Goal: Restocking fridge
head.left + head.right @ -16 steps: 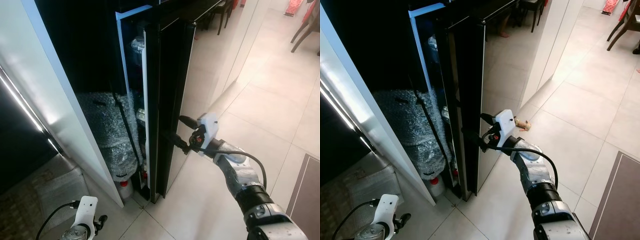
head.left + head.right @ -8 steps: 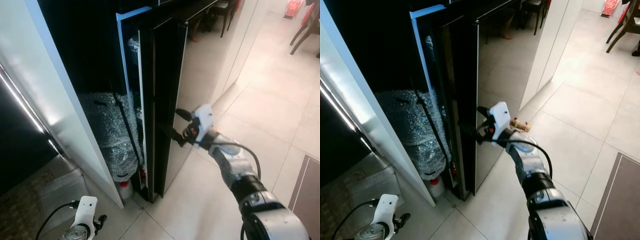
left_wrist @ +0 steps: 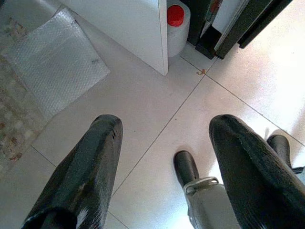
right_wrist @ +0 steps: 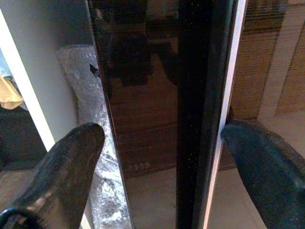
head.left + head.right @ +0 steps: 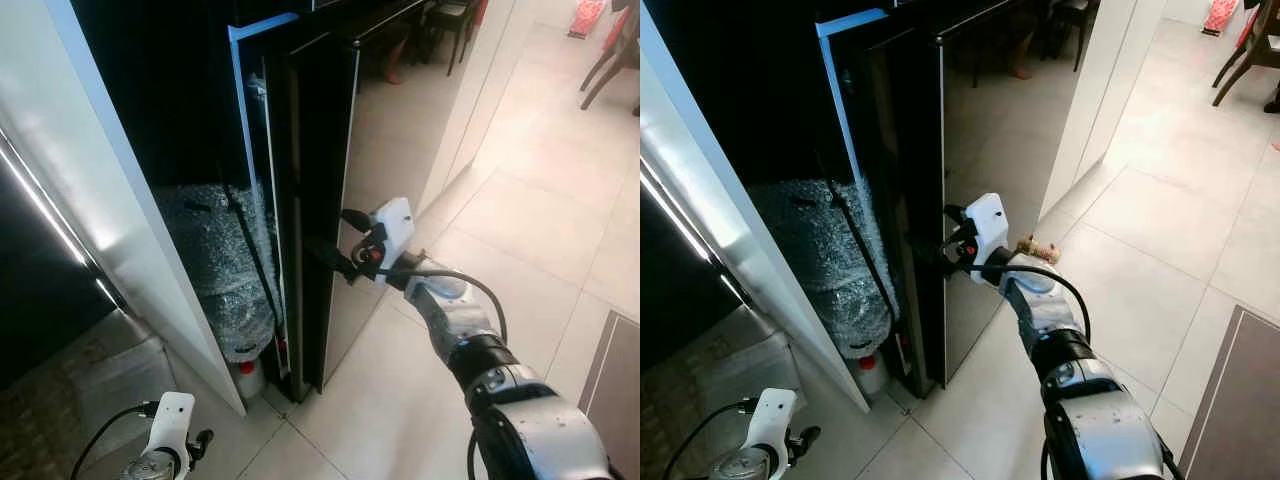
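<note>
Currently right gripper (image 5: 340, 242) fingers spread wide, straddling fridge door (image 5: 320, 180) edge; left gripper (image 3: 164, 157) hangs open.

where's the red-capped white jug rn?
The red-capped white jug stands on the floor at the foot of the bubble-wrapped bundle, just left of the glossy black fridge door.

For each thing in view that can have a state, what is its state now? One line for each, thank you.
Fridge door: nearly shut, a narrow gap left.
Right pincer: open, fingers astride the door's edge.
Left pincer: open, idle above the floor.
Red-capped bottle: capped, upright on the floor.
</note>
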{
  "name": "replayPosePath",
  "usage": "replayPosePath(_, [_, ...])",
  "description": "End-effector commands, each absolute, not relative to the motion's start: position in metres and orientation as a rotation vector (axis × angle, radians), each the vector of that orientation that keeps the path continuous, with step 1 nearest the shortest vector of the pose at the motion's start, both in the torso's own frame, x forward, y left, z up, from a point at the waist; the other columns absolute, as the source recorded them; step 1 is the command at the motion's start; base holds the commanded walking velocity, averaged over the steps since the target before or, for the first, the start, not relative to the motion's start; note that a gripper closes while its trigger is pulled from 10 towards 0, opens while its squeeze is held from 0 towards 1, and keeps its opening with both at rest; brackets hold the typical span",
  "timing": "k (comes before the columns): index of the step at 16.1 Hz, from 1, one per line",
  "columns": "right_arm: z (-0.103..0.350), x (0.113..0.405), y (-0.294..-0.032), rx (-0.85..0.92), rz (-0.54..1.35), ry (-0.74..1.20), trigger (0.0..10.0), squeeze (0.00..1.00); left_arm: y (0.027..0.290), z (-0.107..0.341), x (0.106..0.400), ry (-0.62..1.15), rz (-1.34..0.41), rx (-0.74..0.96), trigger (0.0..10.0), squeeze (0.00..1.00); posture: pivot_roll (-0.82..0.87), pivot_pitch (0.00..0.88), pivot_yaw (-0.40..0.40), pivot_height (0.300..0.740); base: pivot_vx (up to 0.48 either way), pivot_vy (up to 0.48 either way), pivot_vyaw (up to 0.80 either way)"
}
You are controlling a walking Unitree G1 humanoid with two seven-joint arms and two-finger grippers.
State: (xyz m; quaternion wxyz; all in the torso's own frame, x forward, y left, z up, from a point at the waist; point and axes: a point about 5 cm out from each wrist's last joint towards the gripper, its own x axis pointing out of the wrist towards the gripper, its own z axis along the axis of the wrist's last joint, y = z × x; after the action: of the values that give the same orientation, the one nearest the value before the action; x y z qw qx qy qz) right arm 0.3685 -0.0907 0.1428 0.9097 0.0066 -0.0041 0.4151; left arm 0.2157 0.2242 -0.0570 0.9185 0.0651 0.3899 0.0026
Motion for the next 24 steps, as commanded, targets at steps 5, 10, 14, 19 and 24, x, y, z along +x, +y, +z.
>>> replayPosePath(5, [0.163, 0.376, -0.061, 0.02, 0.878, -0.048, 10.0, 0.0, 0.223, -0.059, 0.213, 0.811, 0.015, 0.125, 10.0, 0.0, -0.02, 0.034, -0.026, 0.74, 0.0, 0.0, 0.0])
replayPosePath(10, [0.167, 0.375, -0.036, 0.022, 0.918, -0.033, 10.0, 0.0, 0.221, -0.06, 0.213, 0.804, 0.026, 0.116, 10.0, 0.0, 0.01, 0.03, -0.038, 0.74, 0.0, 0.0, 0.0])
replayPosePath(14, [0.171, 0.377, -0.027, 0.046, 0.916, -0.02, 10.0, 0.0, 0.221, -0.06, 0.213, 0.802, 0.032, 0.114, 10.0, 0.0, 0.02, 0.024, -0.042, 0.74, 0.0, 0.0, 0.0])
replayPosePath(19, [0.174, 0.378, -0.022, 0.07, 0.891, -0.01, 10.0, 0.0, 0.22, -0.061, 0.211, 0.801, 0.037, 0.112, 10.0, 0.0, 0.04, 0.023, -0.049, 0.74, 0.0, 0.0, 0.0])
replayPosePath(24, [0.153, 0.376, -0.063, 0.08, 0.799, -0.043, 10.0, 0.0, 0.219, -0.062, 0.209, 0.805, 0.034, 0.111, 10.0, 0.0, 0.01, 0.042, -0.046, 0.74, 0.0, 0.0, 0.0])
